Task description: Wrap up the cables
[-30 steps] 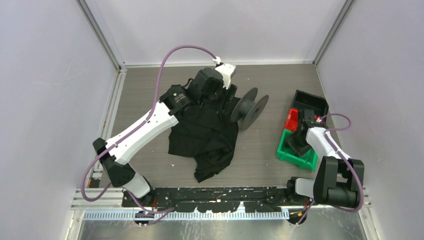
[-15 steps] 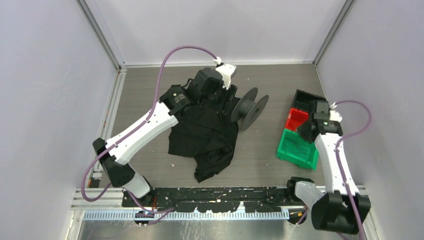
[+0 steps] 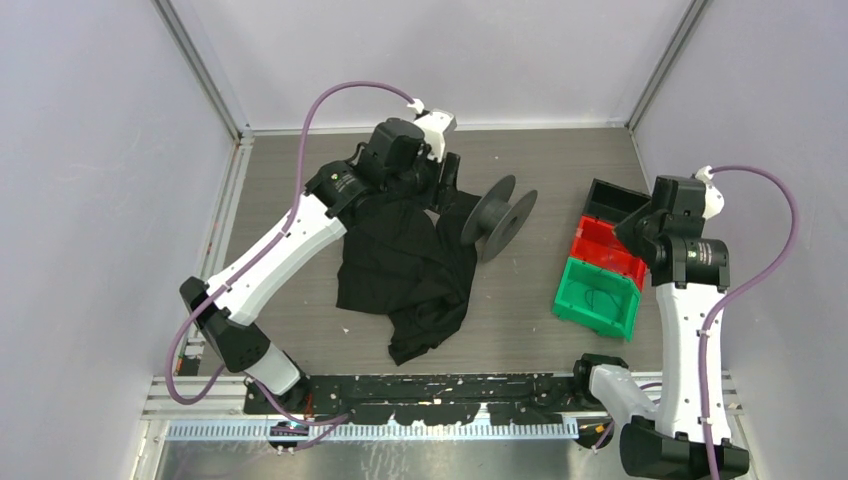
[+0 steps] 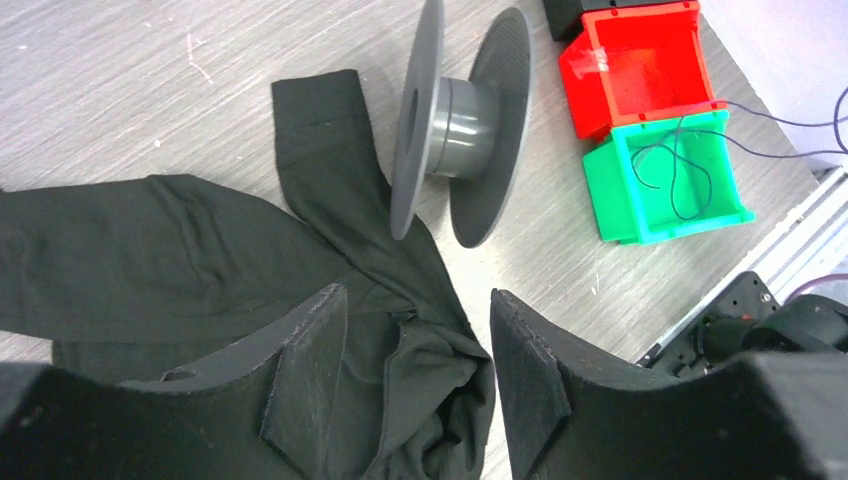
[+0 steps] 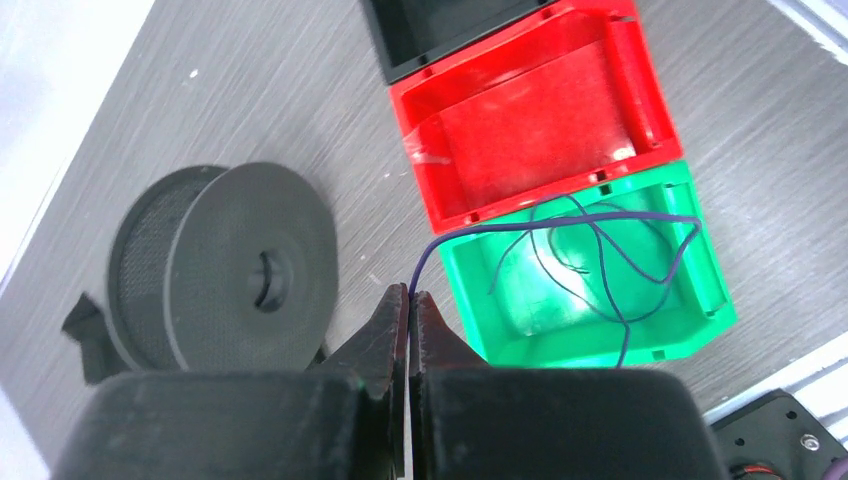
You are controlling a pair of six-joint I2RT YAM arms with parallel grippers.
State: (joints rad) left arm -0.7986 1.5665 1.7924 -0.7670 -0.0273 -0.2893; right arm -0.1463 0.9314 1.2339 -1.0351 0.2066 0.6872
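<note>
Right gripper: clamped on the thin wire, raised high above the bins.
Thin wire: looped inside the green bin.
Left gripper: spread, nothing held, over the black garment, well apart from the bin.

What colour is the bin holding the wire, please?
The bin is green, clearest in the right wrist view.

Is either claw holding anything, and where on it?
The right gripper pinches the wire near one end, the rest trailing into the green bin. The left gripper holds nothing.
</note>
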